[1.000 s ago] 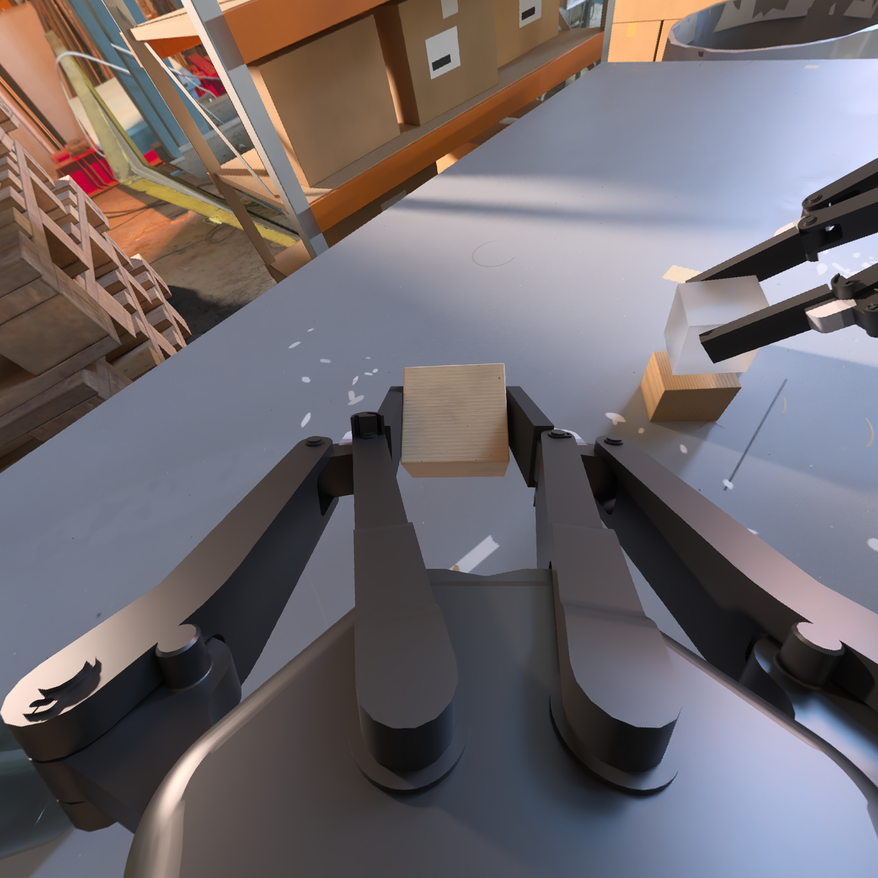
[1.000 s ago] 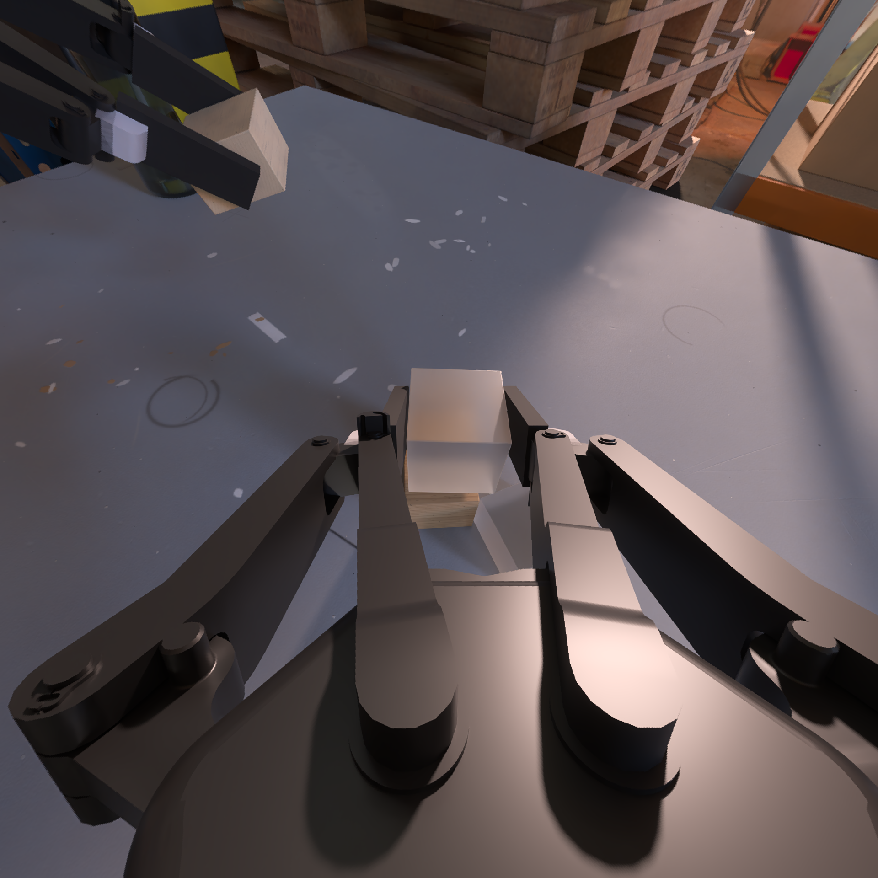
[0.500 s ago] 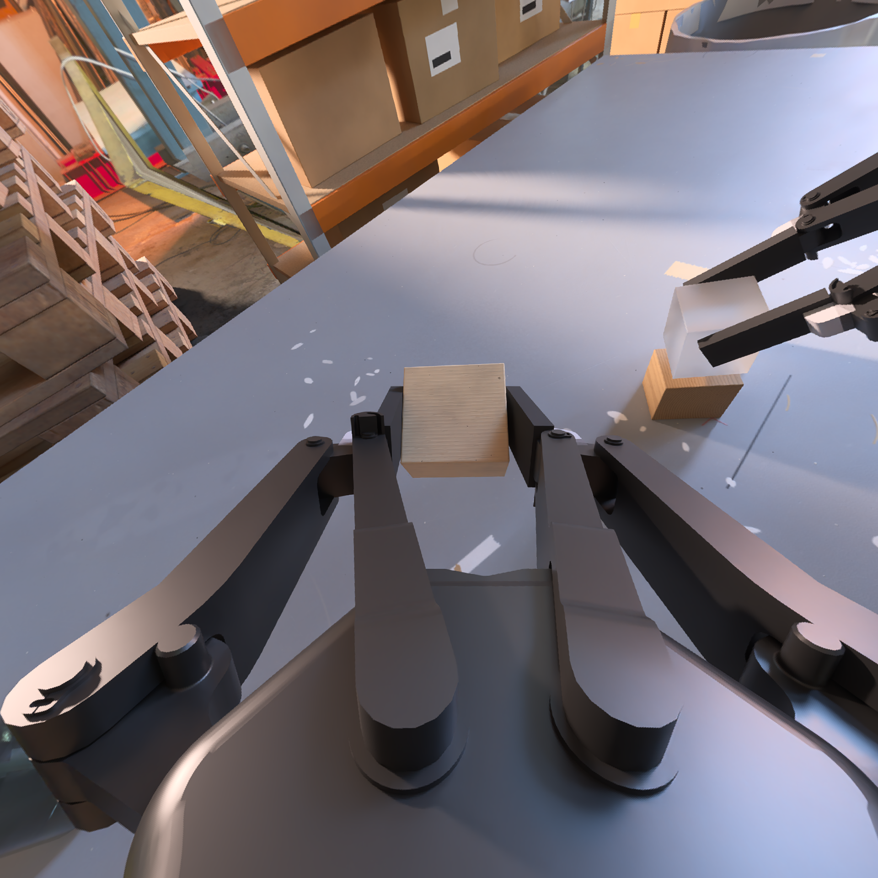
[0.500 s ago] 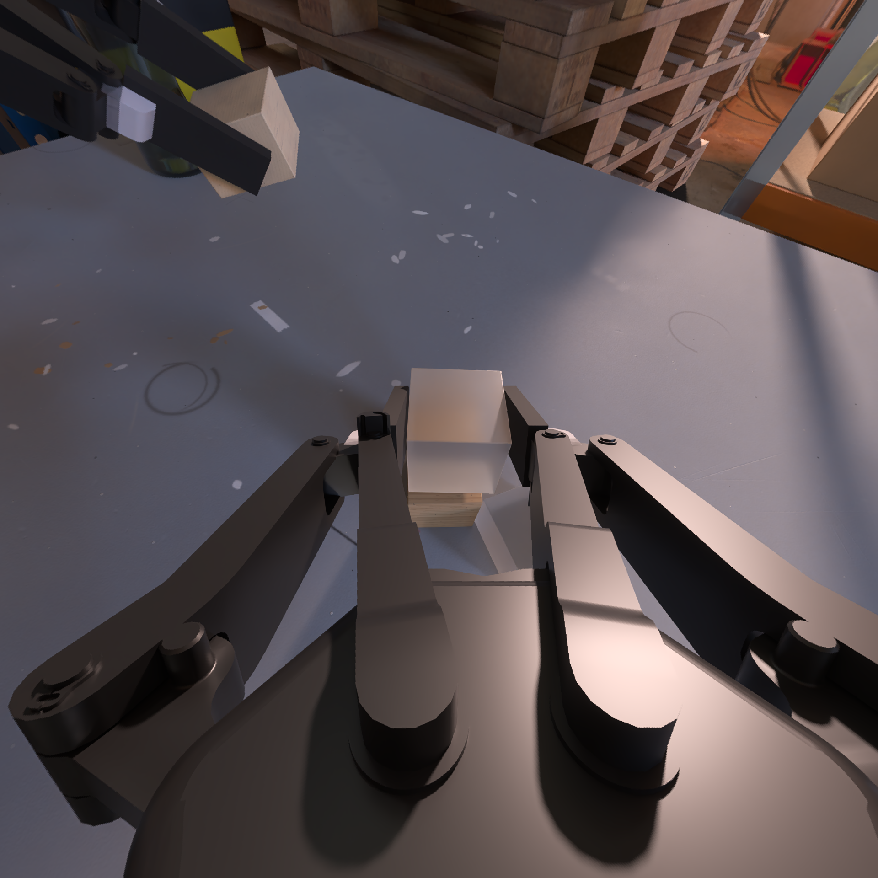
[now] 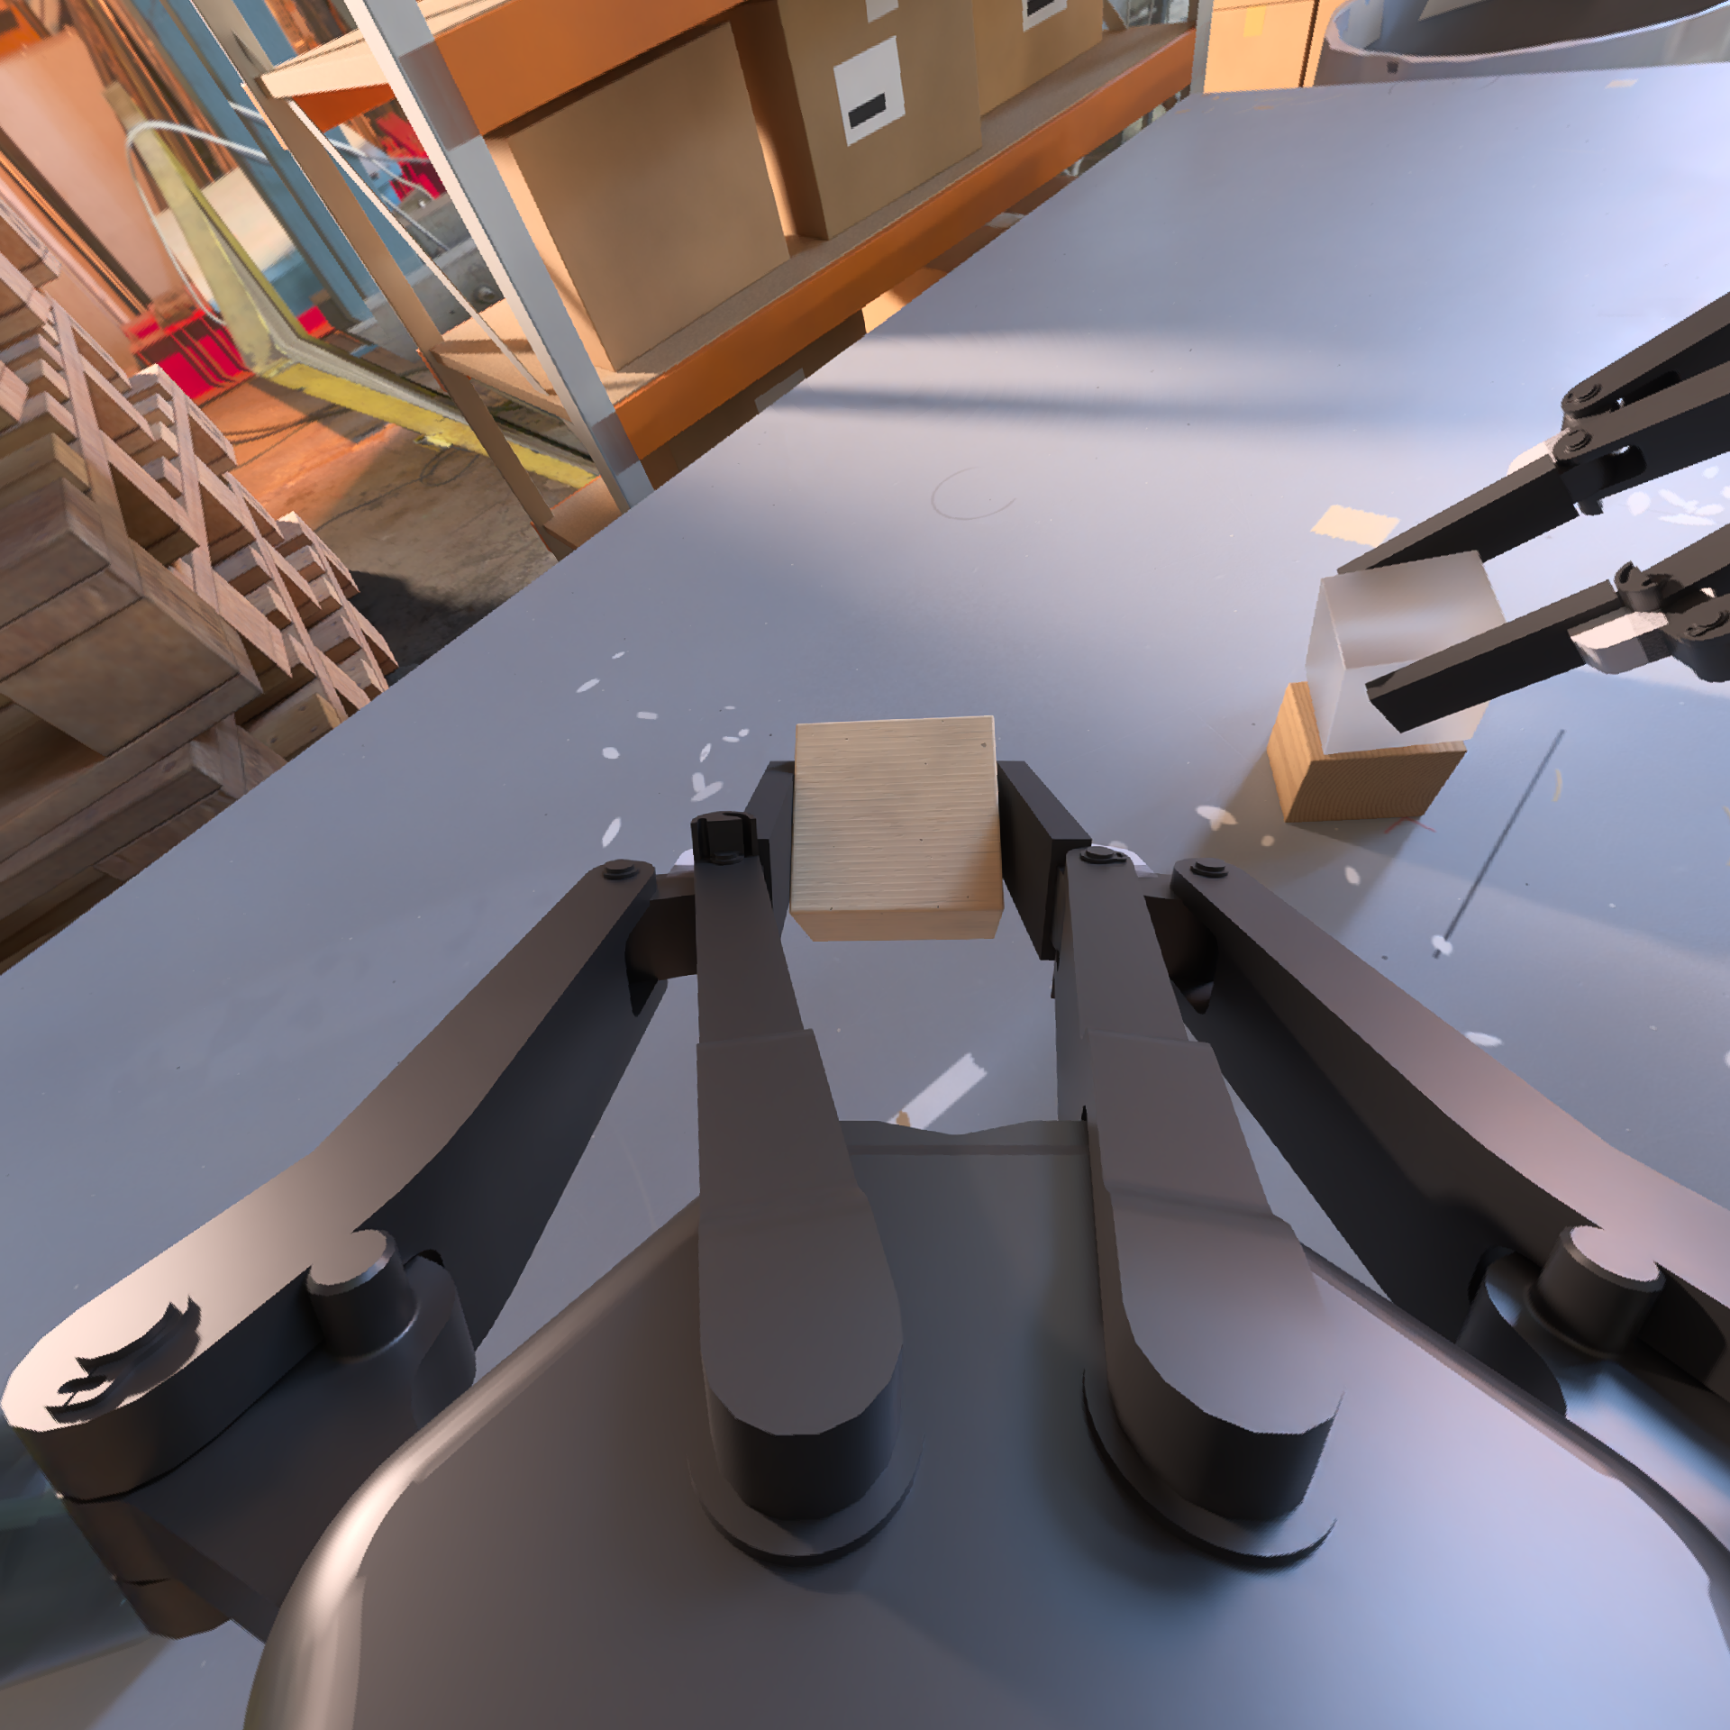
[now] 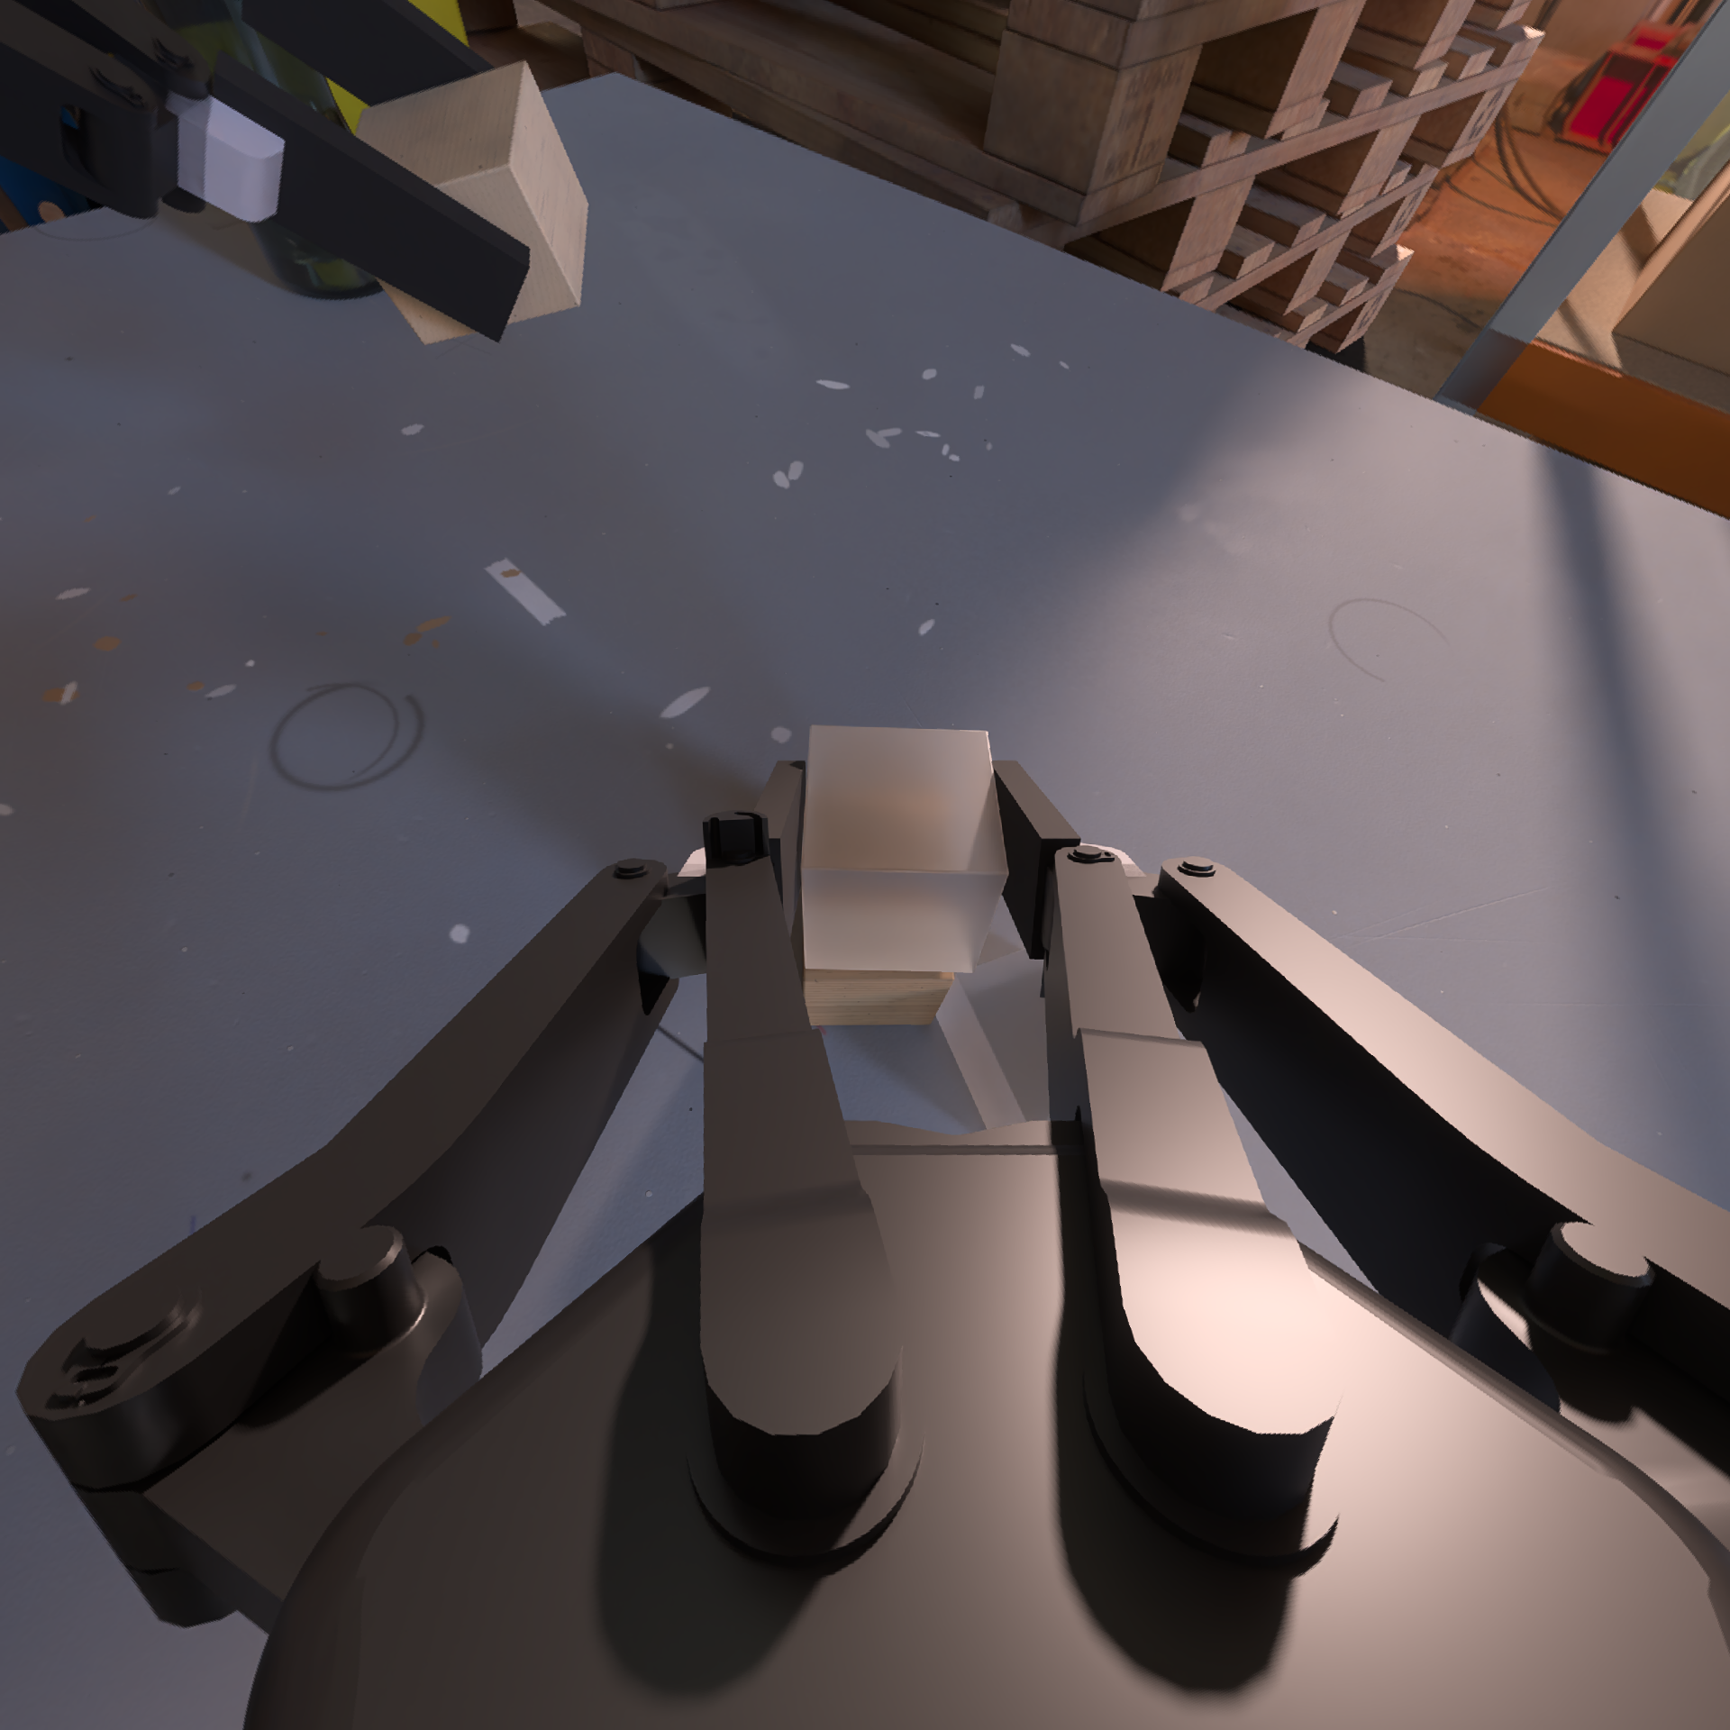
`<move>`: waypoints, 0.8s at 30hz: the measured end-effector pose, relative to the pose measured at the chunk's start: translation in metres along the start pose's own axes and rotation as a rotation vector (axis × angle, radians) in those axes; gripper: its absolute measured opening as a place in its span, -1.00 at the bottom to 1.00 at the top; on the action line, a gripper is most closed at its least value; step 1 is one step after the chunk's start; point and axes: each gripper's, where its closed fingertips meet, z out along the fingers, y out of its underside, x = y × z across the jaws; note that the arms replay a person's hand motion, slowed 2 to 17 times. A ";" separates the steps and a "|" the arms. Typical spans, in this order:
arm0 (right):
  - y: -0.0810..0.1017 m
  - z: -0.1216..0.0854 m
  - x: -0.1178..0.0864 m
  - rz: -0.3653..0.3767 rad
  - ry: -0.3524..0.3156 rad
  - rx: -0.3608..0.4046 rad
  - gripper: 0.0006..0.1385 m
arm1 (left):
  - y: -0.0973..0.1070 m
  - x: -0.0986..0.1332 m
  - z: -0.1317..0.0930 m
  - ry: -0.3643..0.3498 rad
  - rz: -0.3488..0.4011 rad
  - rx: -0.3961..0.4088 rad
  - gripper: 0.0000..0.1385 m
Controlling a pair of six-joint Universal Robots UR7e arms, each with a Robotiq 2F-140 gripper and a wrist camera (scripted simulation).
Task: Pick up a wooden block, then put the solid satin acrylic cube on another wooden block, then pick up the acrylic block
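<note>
My left gripper (image 5: pixel 896 810) is shut on a pale wooden block (image 5: pixel 894 824) and holds it above the grey table (image 5: pixel 1170 328). It also shows in the right wrist view (image 6: pixel 459 225) at the top left, with the pale block (image 6: pixel 524 178) in it. My right gripper (image 6: pixel 897 833) is shut on the frosted acrylic cube (image 6: pixel 894 814). The cube sits over a second wooden block (image 6: pixel 871 1002), and I see no gap between them. In the left wrist view the cube (image 5: pixel 1385 618) sits offset on that block (image 5: pixel 1357 782), between the right gripper's fingers (image 5: pixel 1498 646).
Stacked wooden pallets (image 6: pixel 1217 122) stand beyond the table's far edge. A shelf rack with cardboard boxes (image 5: pixel 655 187) runs along another side. A strip of tape (image 6: pixel 526 590) and pale flecks lie on the table. A grey round rim (image 5: pixel 1517 37) is at the far corner.
In the right wrist view the left gripper and its pale block have moved upward. Table marks have drifted up in that view. Both grips are unchanged.
</note>
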 end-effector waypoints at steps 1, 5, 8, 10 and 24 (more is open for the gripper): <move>0.000 0.000 0.000 0.000 0.000 0.000 -0.26 | 0.000 0.000 0.000 -0.001 0.001 0.000 -0.20; 0.000 0.000 0.000 0.000 -0.003 0.001 -0.26 | -0.001 0.001 0.000 -0.003 0.007 -0.001 -0.20; 0.000 0.000 0.000 -0.001 -0.004 0.003 -0.26 | -0.001 0.001 0.000 -0.004 0.010 -0.001 -0.20; 0.000 0.000 0.000 -0.002 -0.005 0.005 -0.26 | -0.001 0.002 0.000 -0.004 0.011 -0.001 -0.20; -0.001 0.001 -0.002 -0.023 -0.004 0.005 -0.26 | -0.002 0.004 0.000 0.000 0.013 -0.003 -0.20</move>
